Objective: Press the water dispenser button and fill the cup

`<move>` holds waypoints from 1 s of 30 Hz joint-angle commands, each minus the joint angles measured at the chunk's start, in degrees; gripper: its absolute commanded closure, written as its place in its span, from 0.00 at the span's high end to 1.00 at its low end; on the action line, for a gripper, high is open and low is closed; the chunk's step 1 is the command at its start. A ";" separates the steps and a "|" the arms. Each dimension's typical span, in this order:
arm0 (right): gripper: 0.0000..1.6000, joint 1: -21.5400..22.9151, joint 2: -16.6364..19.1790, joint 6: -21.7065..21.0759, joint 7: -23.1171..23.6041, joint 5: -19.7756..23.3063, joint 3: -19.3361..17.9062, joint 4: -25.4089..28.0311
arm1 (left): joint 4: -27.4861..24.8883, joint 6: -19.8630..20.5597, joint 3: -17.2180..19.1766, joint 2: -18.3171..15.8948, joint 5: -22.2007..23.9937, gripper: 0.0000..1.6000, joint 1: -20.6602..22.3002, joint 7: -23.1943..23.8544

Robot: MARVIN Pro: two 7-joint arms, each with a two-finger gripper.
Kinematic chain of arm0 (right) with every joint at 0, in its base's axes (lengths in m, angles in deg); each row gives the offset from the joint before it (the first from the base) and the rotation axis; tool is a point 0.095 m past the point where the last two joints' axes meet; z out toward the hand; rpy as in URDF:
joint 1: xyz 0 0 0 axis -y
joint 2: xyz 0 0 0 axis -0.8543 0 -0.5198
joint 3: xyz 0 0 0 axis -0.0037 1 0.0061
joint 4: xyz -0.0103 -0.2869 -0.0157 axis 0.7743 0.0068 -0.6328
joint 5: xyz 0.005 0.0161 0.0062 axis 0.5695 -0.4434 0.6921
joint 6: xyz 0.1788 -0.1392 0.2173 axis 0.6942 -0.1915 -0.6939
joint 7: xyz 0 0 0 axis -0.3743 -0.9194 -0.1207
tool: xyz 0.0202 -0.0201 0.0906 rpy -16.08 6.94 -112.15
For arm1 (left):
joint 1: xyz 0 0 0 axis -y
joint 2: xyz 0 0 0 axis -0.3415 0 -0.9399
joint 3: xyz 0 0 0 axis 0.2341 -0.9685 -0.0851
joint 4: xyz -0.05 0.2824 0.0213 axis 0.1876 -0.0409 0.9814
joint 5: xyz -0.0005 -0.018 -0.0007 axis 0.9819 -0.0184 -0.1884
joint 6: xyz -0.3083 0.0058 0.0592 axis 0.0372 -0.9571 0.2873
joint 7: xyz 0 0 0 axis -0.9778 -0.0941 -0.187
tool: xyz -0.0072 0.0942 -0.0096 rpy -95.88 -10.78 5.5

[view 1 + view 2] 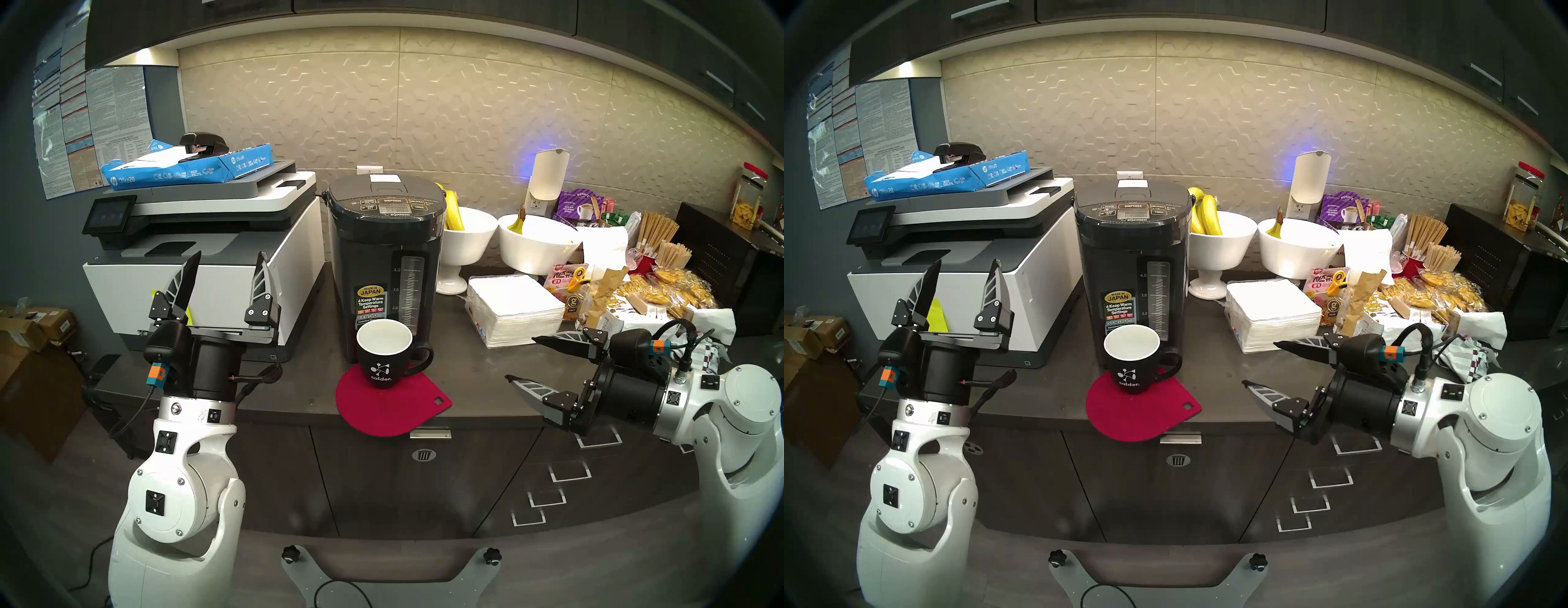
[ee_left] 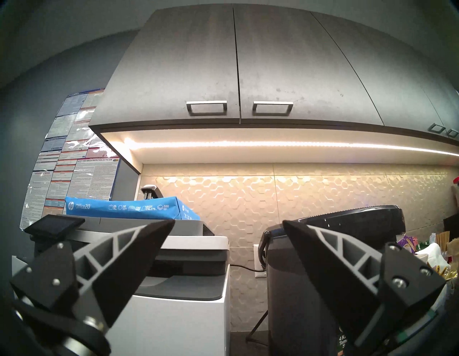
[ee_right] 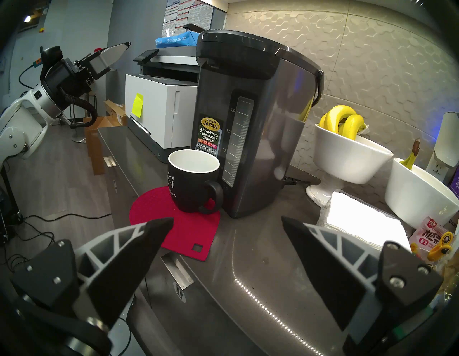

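Observation:
The dark grey water dispenser (image 1: 384,263) stands mid-counter, its DISPENSE button (image 1: 392,201) on the top panel. In front of it the black cup (image 1: 384,354), white inside and empty, sits on a red mat (image 1: 390,409), handle to the right. My left gripper (image 1: 229,261) points upward, open and empty, left of the dispenser and in front of the printer. My right gripper (image 1: 519,358) is open and empty, low over the counter right of the cup, aimed left. The right wrist view shows the cup (image 3: 196,184) and dispenser (image 3: 250,124) ahead of the open fingers.
A white-and-grey printer (image 1: 203,254) with a blue paper ream (image 1: 186,167) stands left of the dispenser. To the right are white bowls with bananas (image 1: 466,229), a napkin stack (image 1: 515,308) and snack packets (image 1: 636,293). Upper cabinets (image 2: 236,64) hang overhead.

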 commanded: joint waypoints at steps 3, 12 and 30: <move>1.00 0.12 0.14 0.00 0.03 -0.04 0.00 0.47 | 0.07 -1.76 0.88 -1.21 1.82 1.00 1.84 1.49; 1.00 0.13 0.12 0.01 0.04 -0.05 0.00 0.46 | 0.55 -1.27 3.17 -3.66 3.36 1.00 5.15 4.04; 1.00 0.14 0.11 -0.01 0.06 -0.08 0.00 0.47 | 1.27 -0.73 5.24 -6.31 10.70 1.00 5.98 8.67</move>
